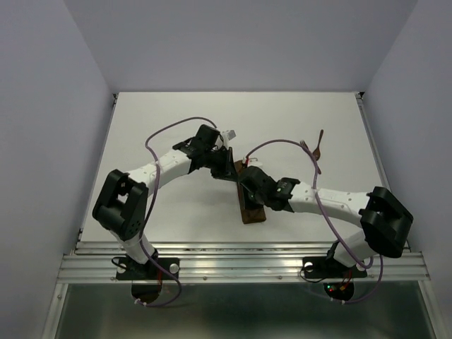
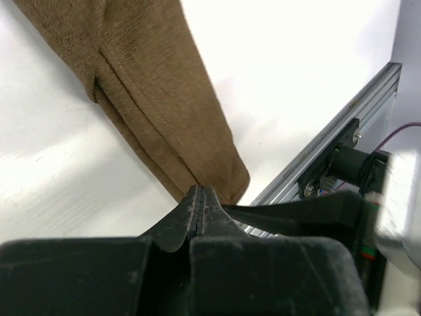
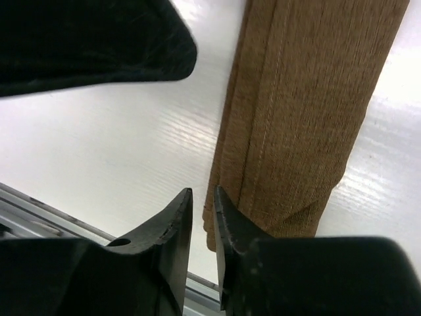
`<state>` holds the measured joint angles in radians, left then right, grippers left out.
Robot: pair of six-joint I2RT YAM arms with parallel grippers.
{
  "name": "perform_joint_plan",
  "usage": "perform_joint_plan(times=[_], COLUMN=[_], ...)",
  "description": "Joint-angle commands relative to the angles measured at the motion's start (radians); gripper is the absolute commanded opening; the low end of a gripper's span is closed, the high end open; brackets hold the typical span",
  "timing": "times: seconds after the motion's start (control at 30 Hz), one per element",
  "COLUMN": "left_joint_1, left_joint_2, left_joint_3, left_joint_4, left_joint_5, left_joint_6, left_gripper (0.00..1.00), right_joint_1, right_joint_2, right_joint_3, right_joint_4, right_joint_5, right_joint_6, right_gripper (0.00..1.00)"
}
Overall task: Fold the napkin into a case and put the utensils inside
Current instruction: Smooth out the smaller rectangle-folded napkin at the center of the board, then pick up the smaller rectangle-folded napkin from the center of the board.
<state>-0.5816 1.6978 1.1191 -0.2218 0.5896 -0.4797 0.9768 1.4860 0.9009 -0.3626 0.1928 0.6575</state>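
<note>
The left arm (image 1: 166,166) bends at its elbow and reaches rightward over the smooth white desk (image 1: 162,113). The left tool (image 2: 197,209) is pressed fully shut, with its tips meeting at one end of the case (image 1: 252,212). I cannot tell whether any cloth is pinched. The case is a narrow, layered strip of brown ribbed fabric with stitched edges, lying flat mid-desk between both tools. The right tool (image 3: 202,201) stands a crack apart just beside the strip's corner and visibly grips nothing. The right arm (image 1: 332,201) stretches leftward, low. The slim dark utensils (image 1: 318,145) lie well apart from the case, at far right.
</note>
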Motion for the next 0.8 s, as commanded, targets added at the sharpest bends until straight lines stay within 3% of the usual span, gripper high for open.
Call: perform_joint_plan(times=[0.0,0.1,0.27,0.43,0.77], left_joint_1=[0.023,0.081,0.201,0.296,0.338], left_joint_2=[-0.113,-0.159,-0.181,-0.202,-0.225], left_joint_3=[0.036,0.018,-0.019,-0.053,-0.111], left_joint_4=[-0.126,-0.136,-0.134,-0.125,-0.079], left_joint_5=[-0.053,-0.082,-0.109,-0.12,-0.114], left_joint_6=[0.076,0.079,0.07,0.05,0.02], left_gripper=[0.0,0.0,0.0,0.0,0.0], right_joint_1=[0.008,0.008,0.008,0.008,0.008], right_joint_2=[0.0,0.071,0.219,0.278,0.358], right_joint_3=[0.076,0.151,0.286,0.317,0.328], right_joint_4=[-0.038,-0.105,-0.191,-0.203,-0.164], right_joint_5=[0.077,0.184,0.27,0.28,0.246], right_joint_6=[-0.018,0.0,-0.002,-0.016,-0.045], right_gripper=[0.26,0.38,0.45,0.55,0.56])
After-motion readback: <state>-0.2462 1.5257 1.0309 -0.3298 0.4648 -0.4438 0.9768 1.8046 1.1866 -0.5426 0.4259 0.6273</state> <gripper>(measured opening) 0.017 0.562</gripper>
